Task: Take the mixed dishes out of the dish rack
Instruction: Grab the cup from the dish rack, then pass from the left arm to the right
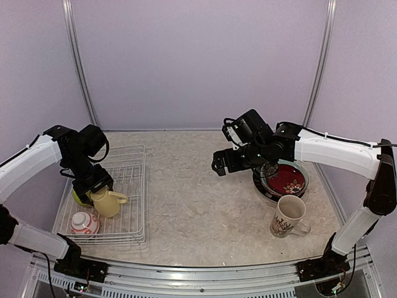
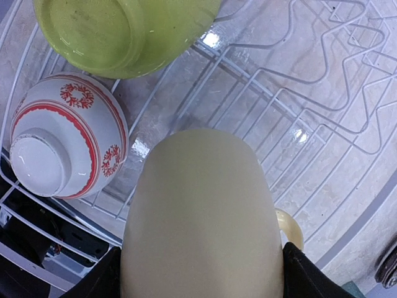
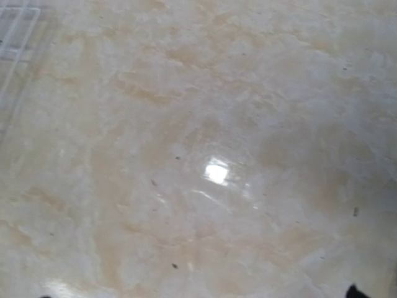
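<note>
My left gripper (image 1: 94, 181) is shut on the yellow mug (image 1: 107, 202) and holds it above the white wire dish rack (image 1: 131, 162). In the left wrist view the mug (image 2: 201, 217) fills the space between the black fingers (image 2: 310, 276). The lime-green bowl (image 2: 124, 31) and the red-white patterned bowl (image 2: 62, 136) lie upside down in the rack (image 2: 322, 112). From above, the green bowl (image 1: 78, 197) is partly hidden and the patterned bowl (image 1: 84, 222) sits at the rack's near left. My right gripper (image 1: 224, 162) is open and empty over bare table.
A stack of plates with the dark red floral plate (image 1: 286, 180) on top sits at the right, under my right forearm. The cream patterned mug (image 1: 288, 216) stands upright in front of it. The rack's corner (image 3: 15, 31) shows in the right wrist view.
</note>
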Controlling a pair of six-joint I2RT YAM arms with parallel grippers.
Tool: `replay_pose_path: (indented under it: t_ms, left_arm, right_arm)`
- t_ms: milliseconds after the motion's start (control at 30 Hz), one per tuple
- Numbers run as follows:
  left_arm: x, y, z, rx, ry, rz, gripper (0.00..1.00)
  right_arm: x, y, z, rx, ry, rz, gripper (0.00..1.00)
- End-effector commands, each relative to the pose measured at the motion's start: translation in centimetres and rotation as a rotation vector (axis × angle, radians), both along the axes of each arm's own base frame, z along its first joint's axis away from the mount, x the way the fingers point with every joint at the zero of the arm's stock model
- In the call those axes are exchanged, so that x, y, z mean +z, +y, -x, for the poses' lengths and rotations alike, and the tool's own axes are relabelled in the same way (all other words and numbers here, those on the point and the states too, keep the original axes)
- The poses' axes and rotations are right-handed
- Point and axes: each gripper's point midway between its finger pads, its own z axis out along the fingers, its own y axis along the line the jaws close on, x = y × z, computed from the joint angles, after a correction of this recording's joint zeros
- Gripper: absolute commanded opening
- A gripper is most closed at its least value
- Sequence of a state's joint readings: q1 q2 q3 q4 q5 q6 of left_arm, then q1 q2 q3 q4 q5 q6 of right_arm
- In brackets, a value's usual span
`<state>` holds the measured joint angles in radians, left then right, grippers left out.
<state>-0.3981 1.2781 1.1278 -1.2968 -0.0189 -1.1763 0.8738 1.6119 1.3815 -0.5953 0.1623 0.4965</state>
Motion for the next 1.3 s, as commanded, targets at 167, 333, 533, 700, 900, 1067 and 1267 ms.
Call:
replay_pose_path:
  t_ms: [167,333,533,700,900,1067,1267]
  left_arm:
    - [9.0,-3.7,-1.9,-0.263,-0.366,0.29,0.19]
    - [14.6,-6.8,-2.6,-0.456,-0.613,0.45,0.23]
    - [19.6,-11.3,-4.7,-0.619,-0.865,0.69,0.22]
    - [23.1,-14.9,-5.8,-0.785,-1.003,0.845,0.19]
    - [23.8,-17.4,-5.8,-0.954,-1.046,0.83,0.21]
    - [22.9,-17.9,-6.2,-0.986,-1.06,0.799,0.2]
    - [22.0,-18.6,-5.8,-1.024,-1.057,0.802,0.2]
  right_arm:
    - [1.7,3.8,-0.3,0.035,0.039,-0.216,1.0]
    - [3.2,6.3,-0.1,0.092,0.059,-0.345,1.0]
    - [7.2,10.1,1.3,0.226,0.09,-0.646,1.0]
    - [10.9,10.6,1.6,0.287,0.097,-0.921,1.0]
    - [13.2,10.1,1.6,0.306,0.101,-1.037,1.0]
    - [13.9,9.4,1.7,0.3,0.085,-1.078,1.0]
    - [14.8,11.8,2.6,0.408,0.12,-1.137,0.91]
